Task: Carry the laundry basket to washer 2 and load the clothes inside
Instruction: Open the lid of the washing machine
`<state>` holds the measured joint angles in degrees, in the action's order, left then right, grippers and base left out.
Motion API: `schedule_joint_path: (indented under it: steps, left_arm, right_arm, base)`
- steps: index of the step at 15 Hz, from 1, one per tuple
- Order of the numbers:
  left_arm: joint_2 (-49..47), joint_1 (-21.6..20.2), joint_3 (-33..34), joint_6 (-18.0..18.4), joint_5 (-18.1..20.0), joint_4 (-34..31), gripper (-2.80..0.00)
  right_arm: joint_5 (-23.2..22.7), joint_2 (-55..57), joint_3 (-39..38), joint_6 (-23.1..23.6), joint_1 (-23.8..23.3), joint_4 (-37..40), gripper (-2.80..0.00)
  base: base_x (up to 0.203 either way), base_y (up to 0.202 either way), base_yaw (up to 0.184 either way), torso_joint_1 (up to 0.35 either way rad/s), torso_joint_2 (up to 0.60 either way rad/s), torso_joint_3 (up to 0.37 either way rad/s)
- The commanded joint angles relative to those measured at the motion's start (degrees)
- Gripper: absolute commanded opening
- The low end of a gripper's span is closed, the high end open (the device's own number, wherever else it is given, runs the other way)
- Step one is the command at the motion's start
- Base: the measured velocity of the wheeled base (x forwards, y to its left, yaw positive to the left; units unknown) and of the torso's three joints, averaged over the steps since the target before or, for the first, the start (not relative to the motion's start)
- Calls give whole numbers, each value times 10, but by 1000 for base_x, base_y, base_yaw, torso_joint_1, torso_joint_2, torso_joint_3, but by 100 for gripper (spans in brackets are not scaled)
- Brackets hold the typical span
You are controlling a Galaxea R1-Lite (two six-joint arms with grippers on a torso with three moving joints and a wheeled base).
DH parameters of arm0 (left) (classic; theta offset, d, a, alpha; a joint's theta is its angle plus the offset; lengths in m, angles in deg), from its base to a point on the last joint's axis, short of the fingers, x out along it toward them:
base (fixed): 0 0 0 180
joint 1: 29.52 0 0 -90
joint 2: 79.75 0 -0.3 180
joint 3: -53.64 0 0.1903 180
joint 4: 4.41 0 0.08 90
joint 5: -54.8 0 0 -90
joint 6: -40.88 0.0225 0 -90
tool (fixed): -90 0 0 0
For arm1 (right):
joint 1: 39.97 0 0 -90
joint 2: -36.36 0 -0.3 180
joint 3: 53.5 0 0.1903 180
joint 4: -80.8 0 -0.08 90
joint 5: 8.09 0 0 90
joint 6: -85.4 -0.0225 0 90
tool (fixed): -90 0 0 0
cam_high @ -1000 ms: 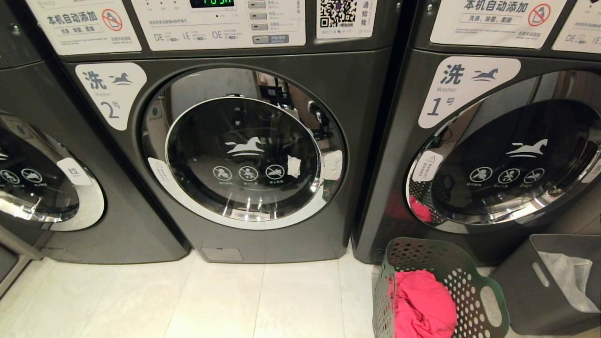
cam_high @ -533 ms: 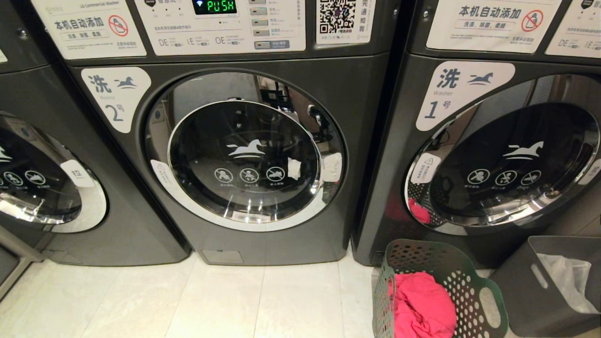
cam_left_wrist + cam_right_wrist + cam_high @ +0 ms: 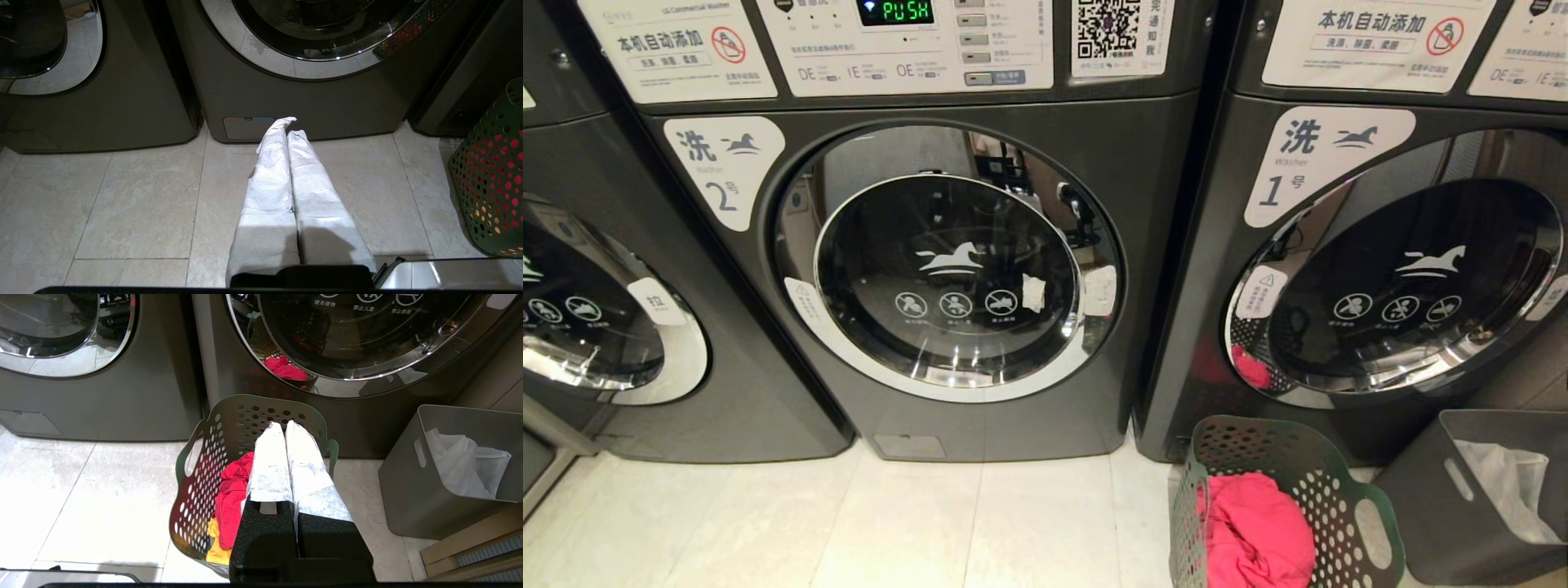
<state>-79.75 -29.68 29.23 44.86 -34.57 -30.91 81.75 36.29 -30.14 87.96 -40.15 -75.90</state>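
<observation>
Washer 2 is the dark grey front-loader at the centre of the head view, its round glass door closed. The green perforated laundry basket stands on the floor in front of washer 1, holding red clothes and a yellow piece. My right gripper hangs shut and empty above the basket. My left gripper hangs shut and empty over the tiles before washer 2's base, with the basket off to its side. Neither arm shows in the head view.
A grey bin with a white liner stands to the right of the basket. A third washer is at the left. Pale floor tiles stretch before washer 2. Cardboard lies by the bin.
The whole head view has shifted slightly downward, so more of the control panels shows; the camera moved. Basket, doors and both grippers are as before.
</observation>
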Motion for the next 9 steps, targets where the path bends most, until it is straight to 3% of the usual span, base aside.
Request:
schedule_joint_path:
  steps: [1, 3, 9]
  left_arm:
    - [-1, 0, 0, 1, 0, 0, -280]
    - [-1, 0, 0, 1, 0, 0, -280]
    - [-1, 0, 0, 1, 1, 0, -280]
  right_arm:
    - [0, 1, 0, 0, 0, 0, -280]
    - [0, 1, 0, -1, 0, -1, -280]
    - [-1, 1, 0, 1, 0, -1, -280]
  base:
    - [0, 0, 0, 0, 0, 0]
    - [1, -109, 3, 0, 1, -1]
    - [0, -195, 3, 3, 3, 3]
